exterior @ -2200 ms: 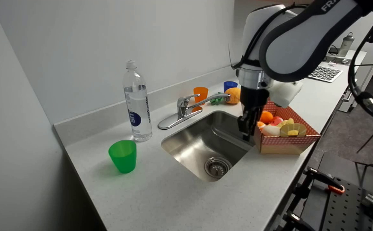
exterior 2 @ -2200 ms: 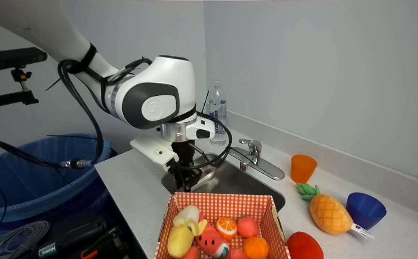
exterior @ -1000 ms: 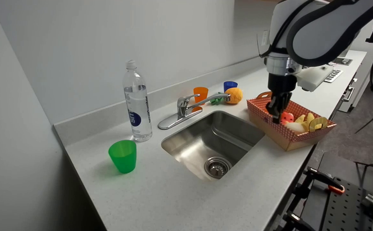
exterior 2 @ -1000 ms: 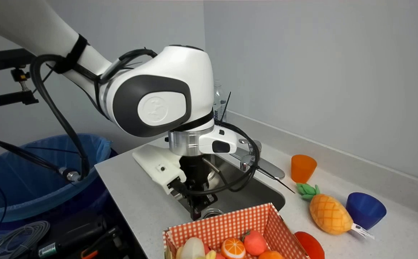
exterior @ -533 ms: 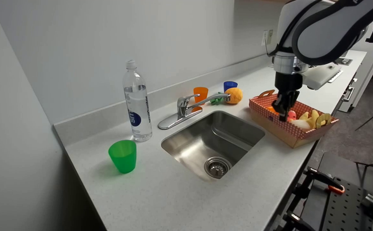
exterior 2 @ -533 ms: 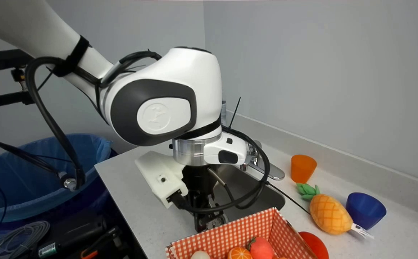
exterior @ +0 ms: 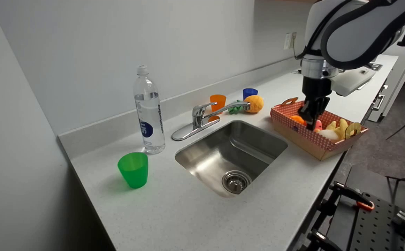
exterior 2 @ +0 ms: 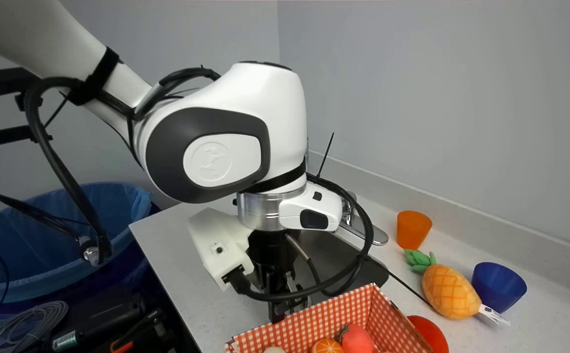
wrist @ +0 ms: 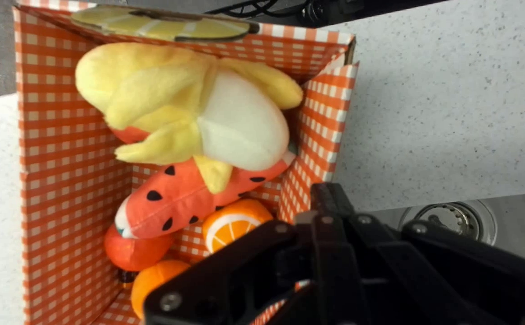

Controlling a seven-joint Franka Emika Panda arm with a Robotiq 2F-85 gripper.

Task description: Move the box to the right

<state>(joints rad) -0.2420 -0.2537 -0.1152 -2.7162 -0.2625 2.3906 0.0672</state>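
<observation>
The box (exterior: 302,141) is an open tray with red-and-white checks, standing on the counter beyond the sink. It shows partly at the bottom of an exterior view (exterior 2: 334,314) and fills the left of the wrist view (wrist: 41,149). It holds several plush fruits, among them a peeled banana (wrist: 244,122) and a watermelon slice (wrist: 176,198). My gripper (wrist: 332,196) points down at the rim of the sink-side wall, and covers part of that rim. Its fingers look pressed together with nothing visible between them. In both exterior views the gripper tip (exterior: 310,126) (exterior 2: 278,317) is at that wall.
The sink (exterior: 209,160) with a faucet (exterior: 199,116) lies beside the box. An orange cup (exterior 2: 412,229), a plush pineapple (exterior 2: 451,291), a blue cup (exterior 2: 498,287) and a red plush (exterior 2: 429,333) stand along the wall side. A bottle (exterior: 150,115) and a green cup (exterior: 134,170) stand farther off.
Since 2.2 s ago the box has slid away from the sink and turned, with my gripper following at its wall. In the last half second the box is almost still and my gripper has shifted slightly.
</observation>
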